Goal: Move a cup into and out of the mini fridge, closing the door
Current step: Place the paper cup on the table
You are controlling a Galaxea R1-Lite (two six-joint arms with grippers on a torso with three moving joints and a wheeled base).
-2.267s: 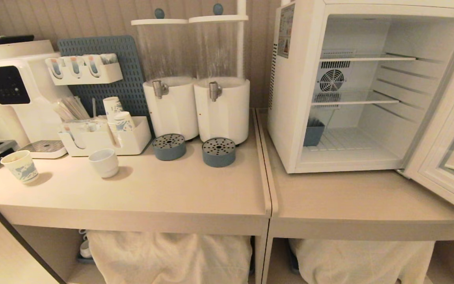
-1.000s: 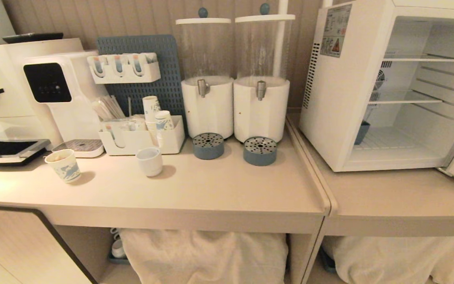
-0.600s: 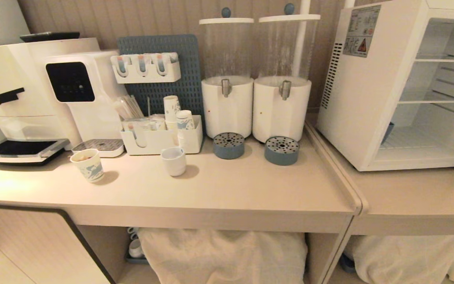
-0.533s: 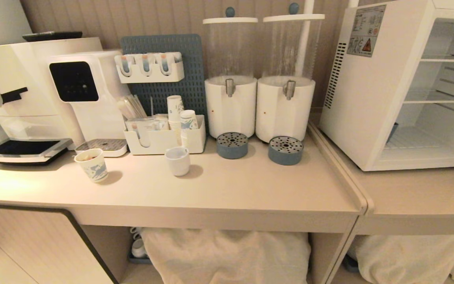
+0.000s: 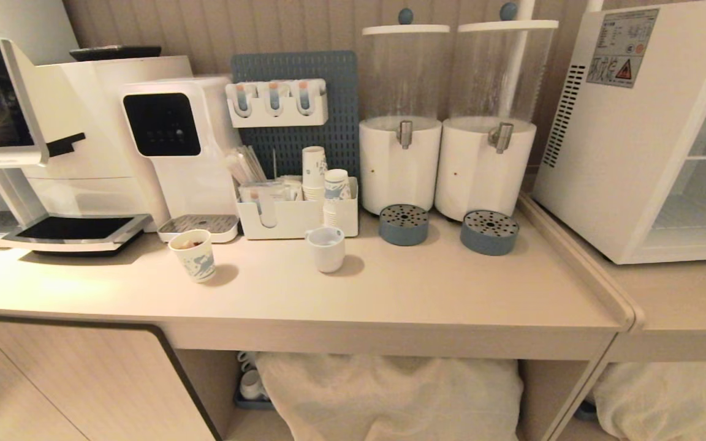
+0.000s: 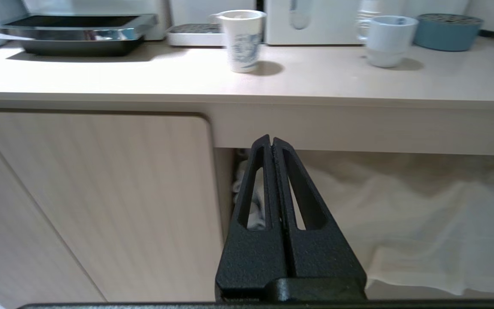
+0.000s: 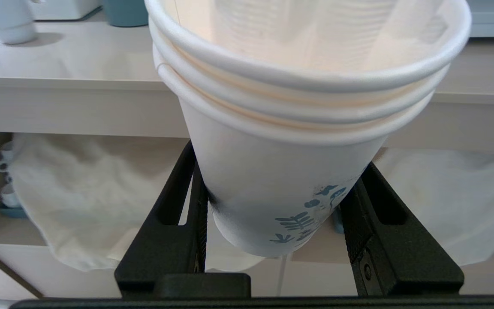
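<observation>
Right gripper: the right gripper (image 7: 272, 223) is clamped on the cup (image 7: 281, 171), a tall white paper cup that looks like a few nested together, with a layered rim and a small blue leaf print low on its side. One black finger presses each side of the lower body, which leaves the rim free and keeps the cup upright.

Cup position: held in the air in front of the bench (image 5: 390, 294), below the level of the pale beige top, well apart from the fridge. It rests on nothing.

Left gripper: the left gripper (image 6: 272, 148) has its fingers pressed together on nothing and sits low, facing the wooden cabinet panel (image 6: 101, 197); it looks parked, out of the way.

Mini fridge: the white box-shaped mini fridge (image 5: 629, 135) stands at the right end, vent slots and warning sticker facing the bench, its inside and thin shelves exposed. Its door is out of view, so closing it looks like a step not yet done.

Other cups: a shorter paper cup with a large blue pattern (image 5: 195, 254) and a squat plain white ceramic cup (image 5: 326, 248) stand on the bench, apart from each other; neither is the one carried.

Stage, as a judgement: the cup is out of the fridge and in hand, presumably to be set down on the bench.
</observation>
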